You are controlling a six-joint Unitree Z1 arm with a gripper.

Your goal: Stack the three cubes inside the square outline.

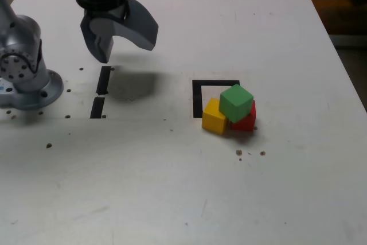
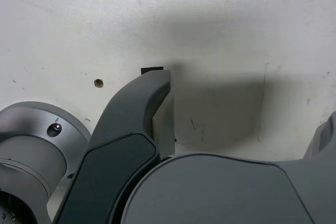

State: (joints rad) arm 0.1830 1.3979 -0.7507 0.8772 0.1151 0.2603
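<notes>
The pale table [image 1: 143,187] spreads out on every side of the square outline [image 1: 196,100], which is the mark everything here is measured from. The next largest thing, the gripper [image 1: 126,49], hangs above the table, well apart from the outline on the exterior view's left. Its jaws stand wide, with nothing between them — it has hold of no cube.

The outline itself shows only in part: its far bar and the bar on the exterior view's left are plain, while the cubes hide much of the rest. The green cube [image 1: 235,102] sits highest, over the outline's near corner on the exterior view's right, and looks turned and perhaps tilted. Below it, the yellow cube [image 1: 214,117] lies at the outline's near side, and the red cube [image 1: 243,120] at that same near right corner, seemingly beyond the tape. Whether green bears on red alone or on both, I cannot tell.

Smallest, two black tape strips [image 1: 104,80] lie well to the exterior view's left of the outline.

As for progress, I judge it partial: the cubes are gathered and green is raised, but this is no single column inside the outline. Centring a base and stacking the other two squarely remains — and green could slip if a lower cube is nudged.
</notes>
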